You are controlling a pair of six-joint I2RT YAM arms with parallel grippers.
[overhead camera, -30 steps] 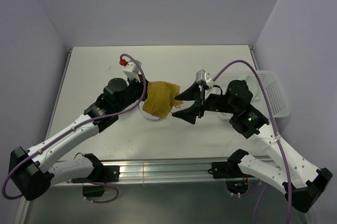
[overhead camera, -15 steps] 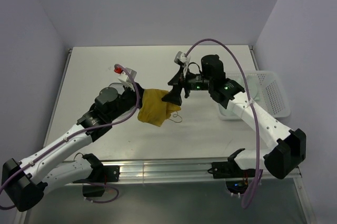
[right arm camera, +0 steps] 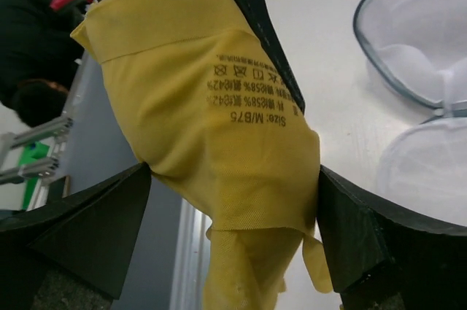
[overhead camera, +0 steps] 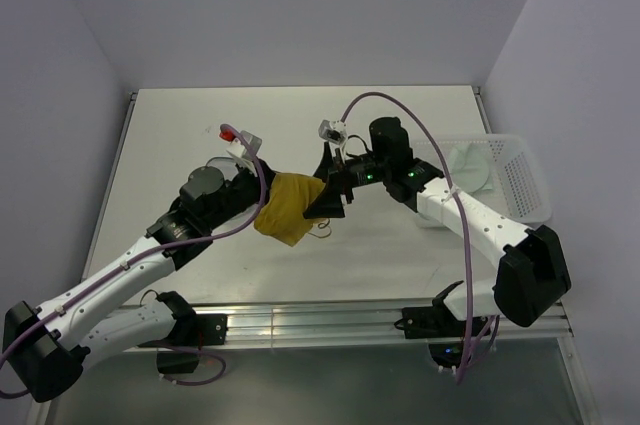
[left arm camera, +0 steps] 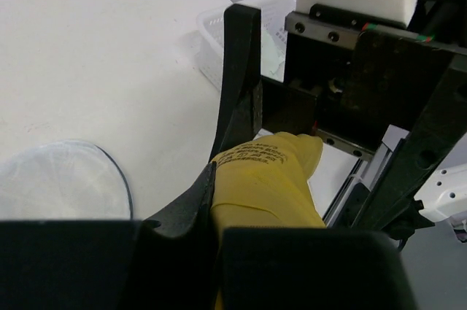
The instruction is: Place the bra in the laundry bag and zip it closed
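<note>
The yellow bra [overhead camera: 285, 207] hangs off the table between both arms, with a size label printed on it [right arm camera: 248, 106]. My left gripper [overhead camera: 262, 200] is shut on its left side, and the fabric is pinched between its fingers [left arm camera: 248, 208]. My right gripper [overhead camera: 325, 190] is open, its jaws wide on either side of the bra [right arm camera: 235, 171] and just touching its edges. The laundry bag [left arm camera: 58, 179], translucent white mesh with a thin dark rim, lies open on the table. It also shows at the right of the right wrist view [right arm camera: 423, 40]. In the top view it is mostly hidden by my left gripper.
A white perforated plastic basket [overhead camera: 520, 180] stands at the table's right edge with a pale round thing [overhead camera: 465, 165] in it. The basket also shows in the left wrist view [left arm camera: 211, 29]. A thin bra strap [overhead camera: 322, 230] dangles just above the table.
My right gripper has shifted slightly left and turned, and now straddles the bra. My left gripper has shifted the bra slightly down and left.
</note>
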